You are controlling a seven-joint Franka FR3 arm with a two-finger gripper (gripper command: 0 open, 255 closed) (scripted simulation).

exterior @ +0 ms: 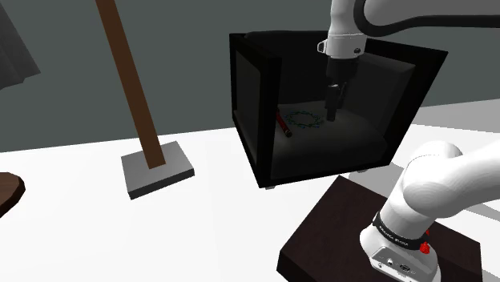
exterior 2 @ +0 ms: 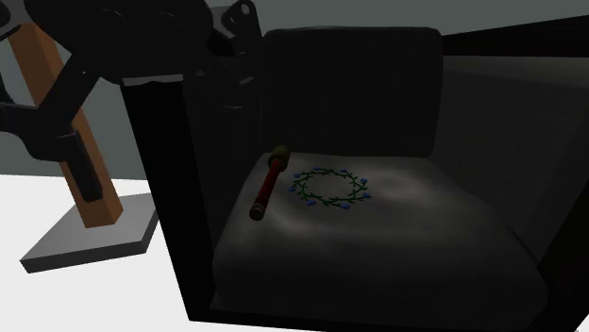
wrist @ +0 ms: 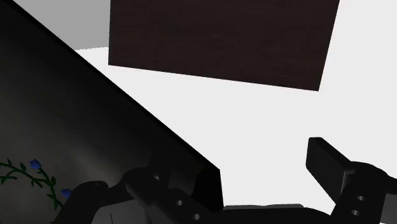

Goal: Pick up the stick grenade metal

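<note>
The red-handled stick grenade with a dark olive head lies flat on the grey cushion inside the black open-topped box, just beside a green leafy wreath with blue flowers. The black tool hangs near a front corner of the box with its fingers spread apart and nothing between them.

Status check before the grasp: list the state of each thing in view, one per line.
stick grenade: lying flat on the dark seat, not held.
flower wreath: lying flat on the seat, beside the grenade.
hand: open, empty, near a front corner of the box.
</note>
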